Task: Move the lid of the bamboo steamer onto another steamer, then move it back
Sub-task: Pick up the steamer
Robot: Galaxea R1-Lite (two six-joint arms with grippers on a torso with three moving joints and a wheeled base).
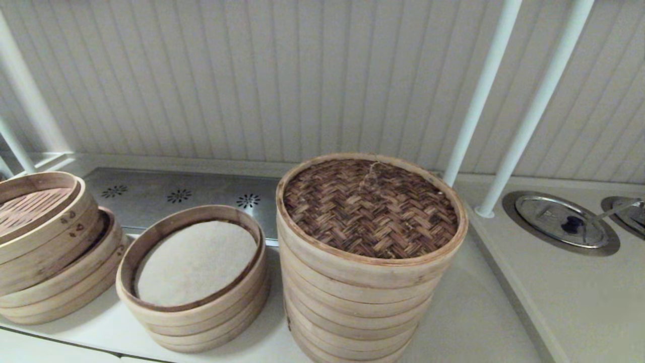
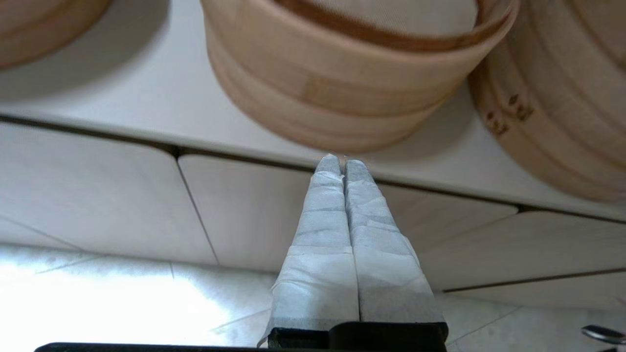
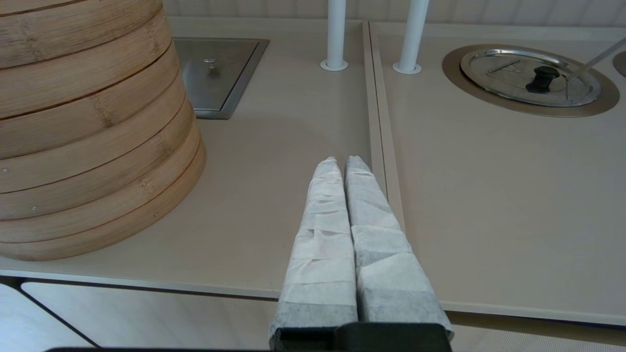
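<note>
Head view shows the bamboo steamer lid (image 1: 370, 206) seated flat on top of the tallest stack (image 1: 352, 302). The lid is round and shallow, its top a dark brown herringbone weave with a small knot of fibre near the far side, ringed by a pale smooth rim band. The stack beneath it is built of pale bamboo rings, slightly uneven at the seams, and stands on the pale table (image 1: 484, 312).

Just beside it, toward the robot's left, is a shorter stack (image 1: 194, 282) of about three rings. It is open, with a darker brown inner rim and a flat whitish liner inside. Further left, a third stack (image 1: 50, 252) carries a tilted tray with a slatted top and small heart marks on its side. Behind the steamers lies a metal panel (image 1: 176, 194) with flower-shaped perforations. To the right, two white poles (image 1: 504, 101) rise from the table, and a round steel lid (image 1: 562, 222) with a black knob sits in a recess.

Neither arm appears in the head view. In the left wrist view, the left end effector (image 2: 344, 164), its fingers wrapped in grey-white tape, is pressed together and hangs below the table edge in front of the shorter stack. In the right wrist view, the right end effector (image 3: 342, 164), taped the same way, is also pressed together, over the table's front edge beside the tallest stack and apart from it.
</note>
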